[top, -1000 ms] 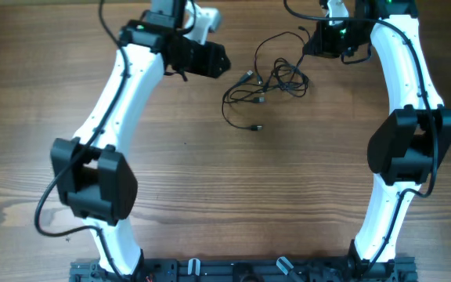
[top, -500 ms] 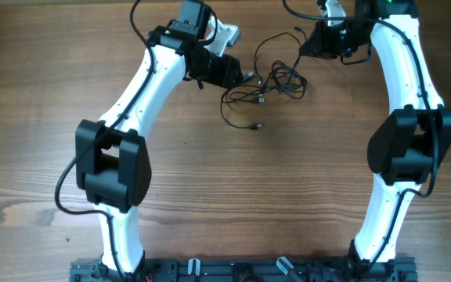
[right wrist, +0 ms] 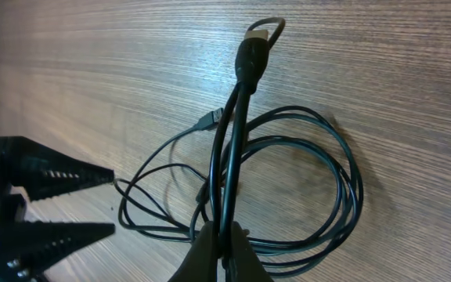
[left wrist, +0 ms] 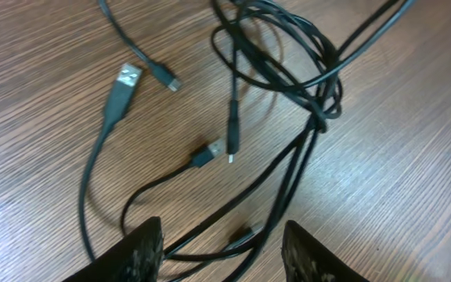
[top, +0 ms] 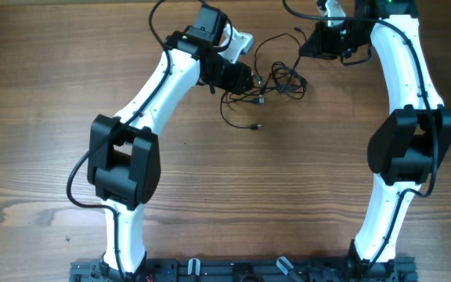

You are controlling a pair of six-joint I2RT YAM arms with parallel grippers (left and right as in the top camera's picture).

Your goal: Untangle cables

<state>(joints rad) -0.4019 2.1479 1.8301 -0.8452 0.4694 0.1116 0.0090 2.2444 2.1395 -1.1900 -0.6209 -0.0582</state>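
Note:
The cables (top: 276, 78) lie as a tangle of thin black strands on the wooden table at the top centre. My left gripper (top: 246, 77) is at the tangle's left edge. In the left wrist view it (left wrist: 221, 262) stands open low over the table, with a few strands (left wrist: 288, 70) running between its fingers, unclamped. A silver USB plug (left wrist: 124, 84) and smaller plug ends lie loose just ahead. My right gripper (top: 310, 43) is at the tangle's upper right. The right wrist view shows it (right wrist: 225, 247) shut on a doubled strand, with the coil (right wrist: 288, 180) spread on the table beyond.
The wooden table (top: 210, 180) stretches bare toward the front. The arm bases sit along the front edge (top: 233, 270). In the right wrist view the left gripper's dark fingers (right wrist: 53, 176) show at the left, close to the coil.
My left arm has moved a little right, from just left of the tangle up to its left edge. The right arm and its grip have not moved.

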